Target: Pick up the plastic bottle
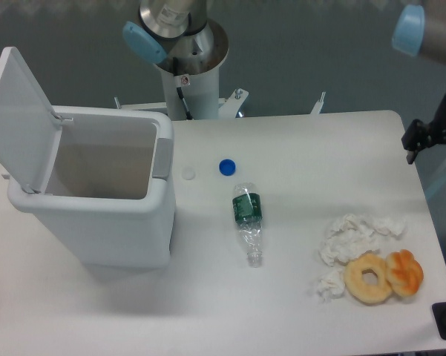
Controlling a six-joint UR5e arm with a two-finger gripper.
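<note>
Camera: clear plastic bottle w/ dark green label lies uncapped mid-frame on white table, untouched; black gripper at right edge, well apart, jaw state can't tell; pick not started.

A clear, crinkled plastic bottle with a dark green label lies on the smooth matt white table beside a matt white plastic bin, crumpled white tissue paper and a glossy doughnut and a bread roll.
</note>
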